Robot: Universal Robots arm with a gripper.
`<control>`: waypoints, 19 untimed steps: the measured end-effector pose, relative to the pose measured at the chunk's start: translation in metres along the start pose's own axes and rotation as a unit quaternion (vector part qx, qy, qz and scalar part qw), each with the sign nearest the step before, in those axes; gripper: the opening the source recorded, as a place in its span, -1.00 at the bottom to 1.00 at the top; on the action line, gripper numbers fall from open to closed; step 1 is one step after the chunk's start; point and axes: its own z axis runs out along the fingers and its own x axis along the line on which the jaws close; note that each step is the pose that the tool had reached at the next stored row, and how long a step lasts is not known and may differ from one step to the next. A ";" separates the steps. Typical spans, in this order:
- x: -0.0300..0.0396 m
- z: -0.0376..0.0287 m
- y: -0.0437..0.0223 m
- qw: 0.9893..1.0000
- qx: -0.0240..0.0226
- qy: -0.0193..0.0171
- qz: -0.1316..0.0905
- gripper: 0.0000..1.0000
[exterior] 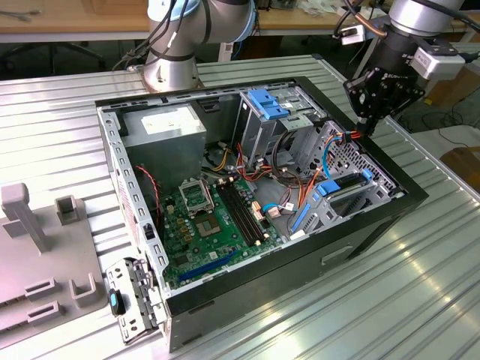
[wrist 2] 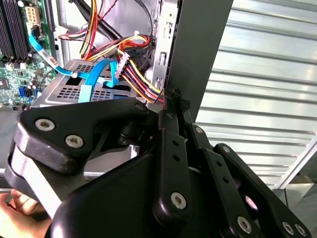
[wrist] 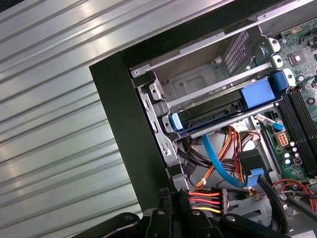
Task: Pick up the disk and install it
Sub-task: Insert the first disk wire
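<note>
Already the disk (wrist: 210,109) sits in the lower bay of the metal drive cage (wrist: 198,79), lying flat with its light-blue rails (wrist: 255,92) along its sides, near the front corner of the computer case (exterior: 300,259). In the exterior view you see it low at the case's right end (exterior: 346,189).

Treat it as a dense, rigid metal slab: fairly heavy for its bulk, smooth-faced and likely slippery, and sensitive to knocks. My judgement is that you do best to take it by the long edges, on the plastic rails, which give a little and offer more grip than bare metal. Keep off the labelled face and the connector end.

Just beside the bay, red, yellow and orange cables (wrist: 205,200) and a blue ribbon (wrist: 218,163) crowd the space.

Your gripper (exterior: 365,129) hangs above the case's rim, apart from the disk. In both wrist views its fingertips (wrist 2: 174,95) are closed on some of the cables, over the black wall (wrist: 129,134).
</note>
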 end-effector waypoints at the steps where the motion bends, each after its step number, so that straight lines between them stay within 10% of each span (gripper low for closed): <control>1: 0.0000 0.0000 0.0000 1.000 0.000 0.000 0.002 -0.66; 19: 0.0000 0.0000 0.0000 0.998 -0.007 -0.002 0.060 -0.66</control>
